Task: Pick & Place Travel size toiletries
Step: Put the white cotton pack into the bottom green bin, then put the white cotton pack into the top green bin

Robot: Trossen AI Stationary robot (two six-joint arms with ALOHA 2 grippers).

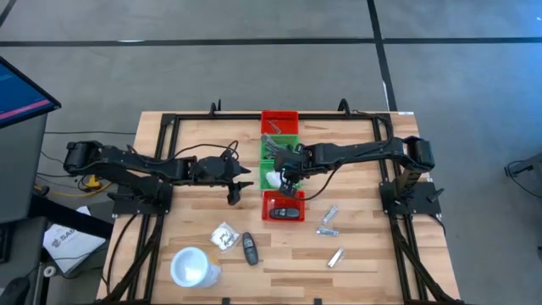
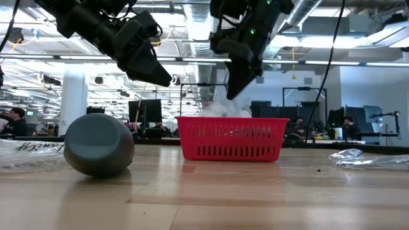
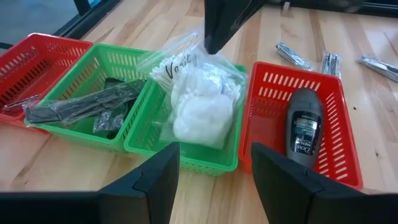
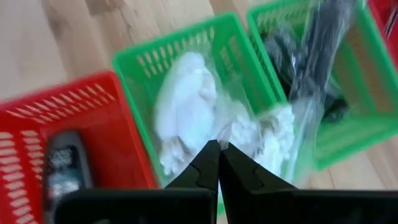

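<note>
A clear crinkly packet showing white (image 3: 202, 106) stands in the near green bin (image 3: 186, 158). My right gripper (image 4: 219, 149) is above it, pointing down, shut on its top; it also shows in the left wrist view (image 3: 210, 46). My left gripper (image 3: 214, 162) is open and empty, left of the bins (image 1: 235, 195). A black oblong piece (image 3: 305, 127) lies in the near red bin (image 1: 284, 212). Another clear packet (image 1: 224, 235), a black piece (image 1: 250, 248) and slim silver tubes (image 1: 330, 213) (image 1: 335, 257) lie on the table. My right gripper pinches the packet's clear upper edge (image 3: 198, 57) between its two shut fingers, coming from above and pointing down. The film rises to a peak at the fingertips. The packet's white-filled lower part (image 4: 186, 112) rests in the near green bin.
The far green bin (image 3: 93, 81) holds dark items in clear wrap, and a far red bin (image 1: 279, 121) stands behind it. A white cup (image 1: 193, 267) lies near the table's front left. A black frame (image 1: 169, 123) runs around the table's work area.
</note>
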